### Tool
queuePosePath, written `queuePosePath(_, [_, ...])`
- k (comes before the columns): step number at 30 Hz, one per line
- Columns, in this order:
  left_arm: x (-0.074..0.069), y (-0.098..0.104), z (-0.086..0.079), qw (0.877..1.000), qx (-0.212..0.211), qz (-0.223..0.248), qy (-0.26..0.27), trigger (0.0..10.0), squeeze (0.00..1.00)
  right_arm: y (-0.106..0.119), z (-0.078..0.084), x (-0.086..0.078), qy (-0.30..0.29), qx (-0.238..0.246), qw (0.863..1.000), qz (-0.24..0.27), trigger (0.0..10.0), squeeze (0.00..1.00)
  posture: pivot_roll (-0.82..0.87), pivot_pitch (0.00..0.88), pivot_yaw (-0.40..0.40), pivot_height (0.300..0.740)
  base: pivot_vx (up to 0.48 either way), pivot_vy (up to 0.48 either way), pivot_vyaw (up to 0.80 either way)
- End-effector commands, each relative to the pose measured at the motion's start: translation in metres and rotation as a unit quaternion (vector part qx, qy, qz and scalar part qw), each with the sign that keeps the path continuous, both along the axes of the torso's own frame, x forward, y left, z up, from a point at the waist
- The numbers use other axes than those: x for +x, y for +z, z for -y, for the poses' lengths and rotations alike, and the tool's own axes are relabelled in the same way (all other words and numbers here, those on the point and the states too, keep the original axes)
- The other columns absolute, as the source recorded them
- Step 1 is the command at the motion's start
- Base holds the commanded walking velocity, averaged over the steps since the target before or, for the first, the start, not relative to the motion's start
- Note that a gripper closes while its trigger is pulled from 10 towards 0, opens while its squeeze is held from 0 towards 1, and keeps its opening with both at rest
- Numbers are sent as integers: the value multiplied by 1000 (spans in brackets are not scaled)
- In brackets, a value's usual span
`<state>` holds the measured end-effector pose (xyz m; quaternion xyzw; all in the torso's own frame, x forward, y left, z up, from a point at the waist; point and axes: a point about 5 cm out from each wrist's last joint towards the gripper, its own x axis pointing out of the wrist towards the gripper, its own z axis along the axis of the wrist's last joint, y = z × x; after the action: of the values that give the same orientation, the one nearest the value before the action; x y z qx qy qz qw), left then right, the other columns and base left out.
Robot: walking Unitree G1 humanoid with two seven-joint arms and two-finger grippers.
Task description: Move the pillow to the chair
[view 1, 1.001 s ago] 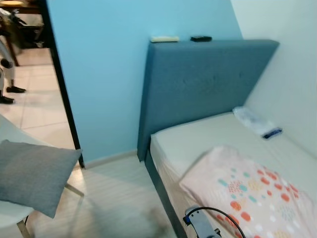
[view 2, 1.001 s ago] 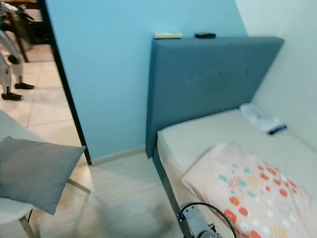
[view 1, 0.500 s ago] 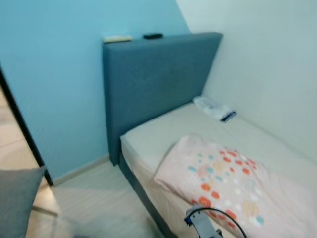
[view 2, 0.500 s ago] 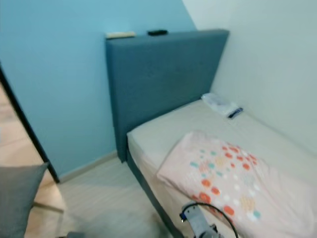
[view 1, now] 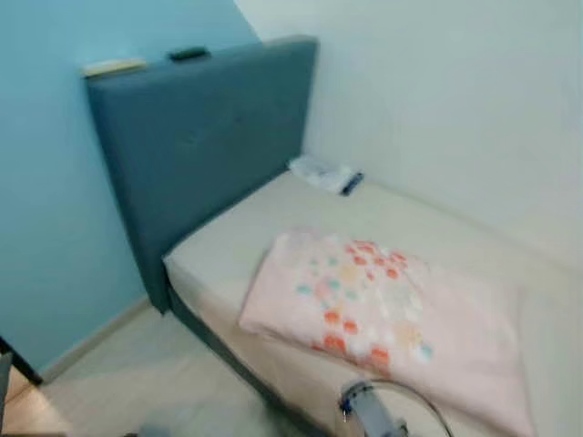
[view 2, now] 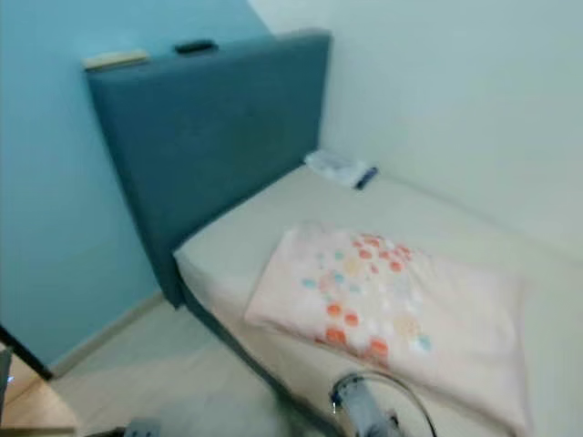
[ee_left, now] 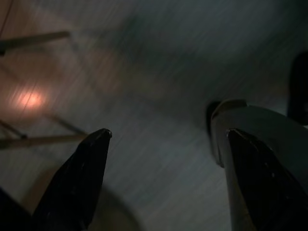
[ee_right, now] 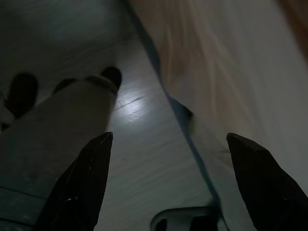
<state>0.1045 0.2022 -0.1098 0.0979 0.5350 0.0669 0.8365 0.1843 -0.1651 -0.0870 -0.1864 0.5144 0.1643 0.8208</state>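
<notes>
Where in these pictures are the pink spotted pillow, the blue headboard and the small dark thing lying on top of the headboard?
pillow (view 1: pixel 383 305): left eye view, middle of its spotted cover.
headboard (view 1: pixel 196 155): left eye view, centre of its padded front.
small dark thing (view 2: pixel 195 46): right eye view, its middle, on the headboard's top edge.

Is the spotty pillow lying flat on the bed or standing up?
Lying flat: the pillow rests broad side down on the bed.

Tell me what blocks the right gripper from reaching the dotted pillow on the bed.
Nothing visible. The pillow lies bare on the mattress near its front edge. The right gripper hangs open over the floor beside the bed.
</notes>
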Motion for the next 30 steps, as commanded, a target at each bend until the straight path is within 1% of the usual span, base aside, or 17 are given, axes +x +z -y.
queuePosePath(1, [-13,-2,-11,999,1,-22,36,10000,0,4,-15,9,37,5,999,14,10000,0,38,13,-85,713,0,0,-712])
queuePosePath(5, [-7,1,-19,998,3,-7,62,10000,0,6,-21,14,51,10,998,19,10000,0,43,10,-95,713,0,0,-712])
queuePosePath(6, [-2,4,-27,995,2,10,95,10000,0,9,-24,19,46,15,999,24,10000,0,47,10,-109,713,0,0,-712])
queuePosePath(7, [2,5,-29,993,0,21,113,10000,0,10,-23,21,37,18,999,24,10000,0,53,14,-114,713,0,0,-712])
queuePosePath(9, [5,6,-29,992,-2,29,124,10000,0,11,-21,22,24,16,999,25,10000,0,53,14,-114,713,0,0,-712])
queuePosePath(11, [15,9,-24,991,-13,50,127,10000,0,12,-21,26,-8,26,999,27,10000,0,46,10,-85,713,0,0,-712])
queuePosePath(14, [30,11,-11,994,-25,70,84,10000,0,15,-27,31,6,30,999,34,10000,0,40,0,-67,713,0,0,-712])
queuePosePath(15, [35,12,-5,995,-27,72,56,10000,0,16,-28,32,-6,36,999,37,10000,0,39,0,-64,713,0,0,-712])
queuePosePath(17, [40,13,-1,996,-31,75,39,10000,0,16,-25,33,-19,36,998,38,10000,0,23,0,-47,713,0,0,-712])
queuePosePath(19, [47,15,4,996,-38,78,17,10000,0,16,-19,32,-18,21,999,40,10000,0,0,0,-30,713,0,0,-712])
queuePosePath(20, [52,17,6,995,-44,85,1,10000,0,17,-16,34,-21,17,999,44,10000,0,-12,0,-25,713,0,0,-712])
queuePosePath(21, [52,17,6,995,-44,85,1,10000,0,17,-16,34,-21,17,999,44,10000,0,-12,0,-25,713,0,0,-712])
queuePosePath(22, [64,21,12,993,-54,98,-30,10000,0,20,-12,39,-52,30,997,54,10000,0,-24,3,-13,713,0,0,-712])
queuePosePath(23, [64,21,12,993,-54,98,-30,10000,0,20,-12,39,-52,30,997,54,10000,0,-24,3,-13,713,0,0,-712])
queuePosePath(24, [68,22,15,992,-52,96,-56,10000,0,22,-9,42,-72,36,995,59,10000,0,-27,8,-14,713,0,0,-712])
queuePosePath(28, [70,23,15,992,-53,98,-56,10000,0,26,-6,48,-82,44,993,69,10000,0,-36,23,-12,713,0,0,-712])
queuePosePath(30, [70,23,16,992,-56,101,-56,10000,0,28,-9,51,-70,45,994,76,10000,0,-35,29,-7,713,0,0,-712])
